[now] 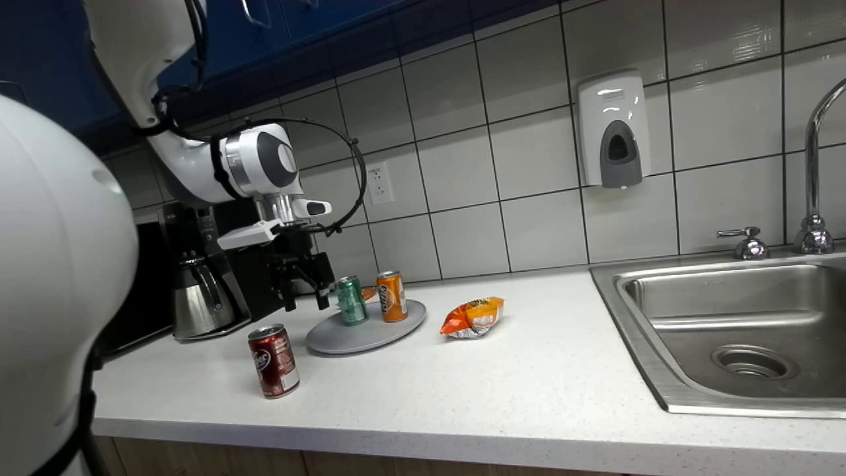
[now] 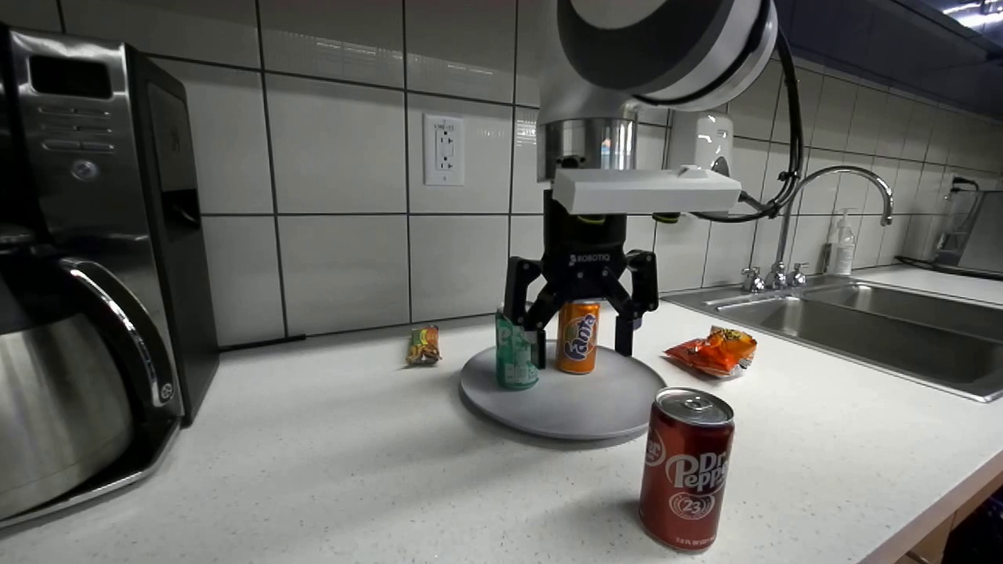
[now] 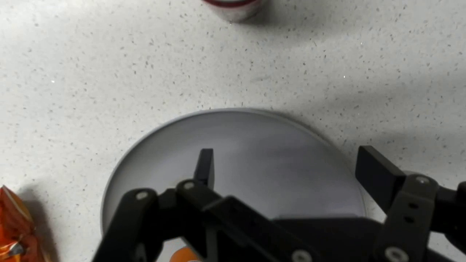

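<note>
Where plate (image 2: 584, 403) rests, speckled counter (image 2: 353, 470), tiles (image 2: 341, 270)

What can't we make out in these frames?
Green can, in an exterior view: partly behind the jaws.
Orange can, wrist view: cut off by jaws and bottom edge.
Red can, wrist view: cut off by the top edge.
Small packet, in an exterior view: print too small.

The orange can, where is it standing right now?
In both exterior views, the orange can stands on the gray plate, just right of the green can.
</note>
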You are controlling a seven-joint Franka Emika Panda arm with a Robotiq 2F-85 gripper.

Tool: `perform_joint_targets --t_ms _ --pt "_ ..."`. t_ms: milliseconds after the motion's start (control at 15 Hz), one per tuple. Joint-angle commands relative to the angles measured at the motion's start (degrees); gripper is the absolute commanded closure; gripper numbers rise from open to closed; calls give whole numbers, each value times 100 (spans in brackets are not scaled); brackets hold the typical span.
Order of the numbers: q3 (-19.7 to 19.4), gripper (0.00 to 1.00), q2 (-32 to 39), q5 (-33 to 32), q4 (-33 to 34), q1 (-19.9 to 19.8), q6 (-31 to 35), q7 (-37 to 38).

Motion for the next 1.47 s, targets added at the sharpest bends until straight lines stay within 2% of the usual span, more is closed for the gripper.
perform_joint_targets --t_ms 0,733,1400 --pt "95 0 -313 82 -421 4 179 221" --pt "217 0 -715 145 -1183 -23 615 547" --pt "358 0 -1263 508 -1836 -64 778 565"
